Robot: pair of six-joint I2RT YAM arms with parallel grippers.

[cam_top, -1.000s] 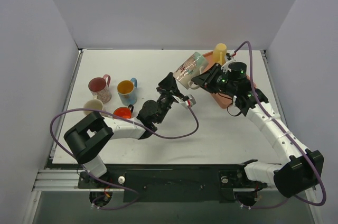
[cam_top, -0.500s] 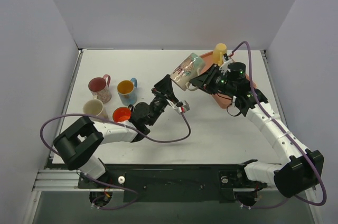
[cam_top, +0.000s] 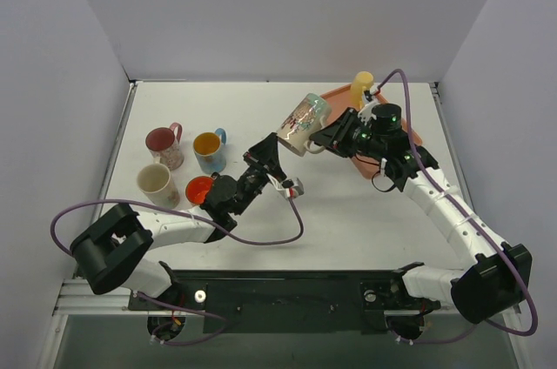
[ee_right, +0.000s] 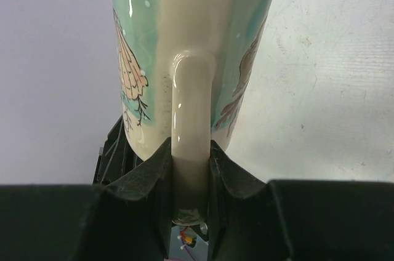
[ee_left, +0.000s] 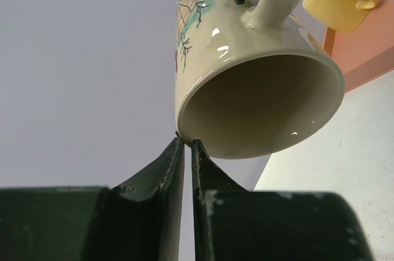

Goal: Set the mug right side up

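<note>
The mug (cam_top: pixel 301 120) is cream with teal and leaf drawings. It hangs tilted in the air above the table, mouth facing down and left. My right gripper (cam_top: pixel 325 137) is shut on its handle; in the right wrist view the jaws (ee_right: pixel 189 150) clamp the handle of the mug (ee_right: pixel 191 21). My left gripper (cam_top: pixel 271 146) is below and left of the mug. In the left wrist view its jaws (ee_left: pixel 186 142) are shut and empty, tips just under the rim of the mug (ee_left: pixel 203 45).
An orange tray (cam_top: pixel 414 135) at the back right holds a yellow mug (cam_top: pixel 361 88), also in the left wrist view (ee_left: pixel 335 4). On the left stand a maroon mug (cam_top: pixel 164 144), a yellow-and-blue mug (cam_top: pixel 209 150), a cream mug (cam_top: pixel 155 182) and an orange mug (cam_top: pixel 201 187).
My left arm has drawn back down and left, away from the mug. My right gripper has carried the mug slightly left and tilted it more.
</note>
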